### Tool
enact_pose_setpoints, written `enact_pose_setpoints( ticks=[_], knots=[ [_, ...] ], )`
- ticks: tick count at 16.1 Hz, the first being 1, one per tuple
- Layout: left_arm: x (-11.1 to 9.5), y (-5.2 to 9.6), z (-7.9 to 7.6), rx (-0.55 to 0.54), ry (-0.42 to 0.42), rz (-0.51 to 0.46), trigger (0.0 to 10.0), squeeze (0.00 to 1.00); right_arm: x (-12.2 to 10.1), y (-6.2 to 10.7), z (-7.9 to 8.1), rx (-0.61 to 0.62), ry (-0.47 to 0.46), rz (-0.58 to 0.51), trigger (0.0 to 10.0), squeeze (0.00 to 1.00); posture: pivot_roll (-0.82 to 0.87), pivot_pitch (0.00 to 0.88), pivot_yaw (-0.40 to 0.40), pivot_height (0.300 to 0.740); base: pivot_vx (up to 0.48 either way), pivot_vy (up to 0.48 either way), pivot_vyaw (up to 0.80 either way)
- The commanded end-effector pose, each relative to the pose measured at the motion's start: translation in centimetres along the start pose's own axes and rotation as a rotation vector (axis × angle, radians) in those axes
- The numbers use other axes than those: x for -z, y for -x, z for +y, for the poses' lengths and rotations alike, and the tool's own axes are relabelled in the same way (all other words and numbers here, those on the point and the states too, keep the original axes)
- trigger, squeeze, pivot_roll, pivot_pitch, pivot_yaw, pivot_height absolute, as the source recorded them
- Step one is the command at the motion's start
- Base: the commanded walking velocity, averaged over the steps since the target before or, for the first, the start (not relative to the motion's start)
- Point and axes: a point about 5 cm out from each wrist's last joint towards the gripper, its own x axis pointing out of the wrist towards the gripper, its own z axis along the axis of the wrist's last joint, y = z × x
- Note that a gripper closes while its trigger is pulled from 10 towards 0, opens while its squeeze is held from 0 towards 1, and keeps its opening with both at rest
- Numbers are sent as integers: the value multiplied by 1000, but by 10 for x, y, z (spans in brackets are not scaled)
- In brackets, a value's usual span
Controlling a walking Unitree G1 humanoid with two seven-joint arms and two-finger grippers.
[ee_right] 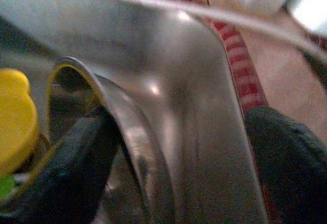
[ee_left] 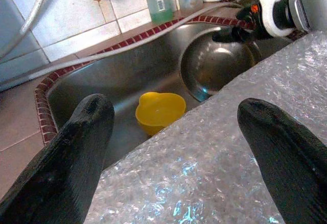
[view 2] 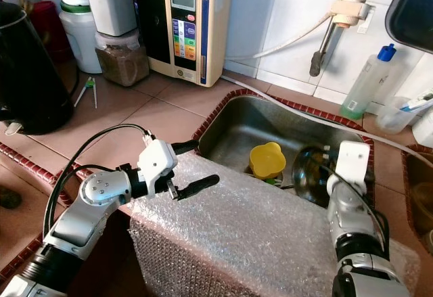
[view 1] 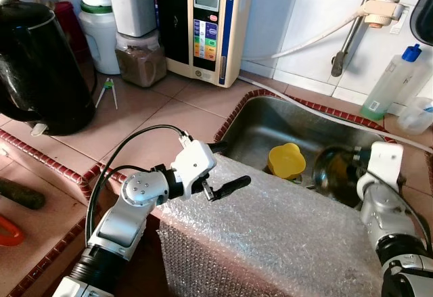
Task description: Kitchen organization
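1. Terracotta-tiled kitchen surface (view 1: 155, 128) with a red-brick edge surrounds a stainless sink (view 1: 270, 124); a sheet of bubble wrap (view 1: 284, 243) drapes over the sink's near rim.
2. Inside the sink sit a yellow lobed cup (view 1: 286, 160), apparently empty, and just beside it a tilted steel bowl (view 1: 336, 168), whose contents I cannot make out.
3. Right gripper (ee_right: 179, 147) is in the sink at the bowl, fingers (ee_right: 76, 157) apart, one inside the rim and one outside, not yet clamped.
4. Left gripper (ee_left: 173, 147) hovers over the bubble wrap, fingers spread, holding nothing.
5. Step in hand looks like grasping the bowl; next calls for closing on the rim and lifting it clear.
6. Behind stand a black kettle (view 1: 40, 67), a jar of brown granules (view 1: 141, 60) and a soap bottle (view 1: 391, 80).
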Motion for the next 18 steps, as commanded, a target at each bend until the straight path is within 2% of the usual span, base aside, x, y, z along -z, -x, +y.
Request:
enact_pose_setpoints(
  ticks=[1,2,3,4,5,6,7,9,10,11,13,16,17,18],
  knots=[
    [-2,-3,1,0,-19,-1,10000,1000,2,-2,-10,24,-56,48,10000,1000,158,0,-58,740,0,0,0],
    [-2,-3,1,-1,-20,-2,10000,1000,5,-2,-11,25,-81,76,10000,1000,157,0,-58,740,0,0,0],
    [-2,-3,1,-2,-20,-2,10000,1000,5,-2,-12,19,-45,72,10000,1000,156,0,-59,740,0,0,0],
    [-2,-4,1,-4,-21,-1,10000,1000,-6,-1,-2,-69,347,-63,10000,1000,151,0,-58,740,0,0,0],
    [-2,-4,0,-5,-22,-2,10000,1000,-11,0,-2,-59,466,-122,10000,1000,151,0,-59,740,0,0,0],
    [-2,-5,0,-6,-24,-4,10000,1000,-15,1,7,-119,412,-150,10000,1000,153,0,-59,740,0,0,0],
    [-2,-5,0,-7,-24,-5,10000,1000,-15,2,12,-160,193,-118,10000,1000,153,0,-59,740,0,0,0],
    [-2,-6,0,-10,-30,-7,10000,1000,-20,2,12,-168,346,-180,10000,1000,150,0,-62,740,0,0,0],
    [-2,-6,0,-13,-32,-9,10000,1000,-24,3,12,-152,391,-220,10000,1000,150,0,-63,740,0,0,0],
    [-2,-7,1,-19,-35,-11,10000,1000,-37,5,10,-96,567,-352,10000,1000,149,0,-64,740,0,0,0],
    [-2,-7,1,-20,-36,-14,10000,1000,-39,4,14,-148,389,-319,10000,1000,149,0,-64,740,0,0,0],
    [-2,-8,0,-19,-40,-13,10000,1000,-38,4,14,-155,340,-302,10000,1000,149,0,-66,740,0,0,0],
    [-2,-8,1,-29,-46,-14,10000,1000,-38,5,19,-189,267,-293,10000,651,151,0,-68,740,0,0,0],
    [-3,-8,2,-44,-48,-17,10000,1000,-38,6,23,-220,214,-284,10000,0,151,0,-68,740,0,0,0]
  ],
)
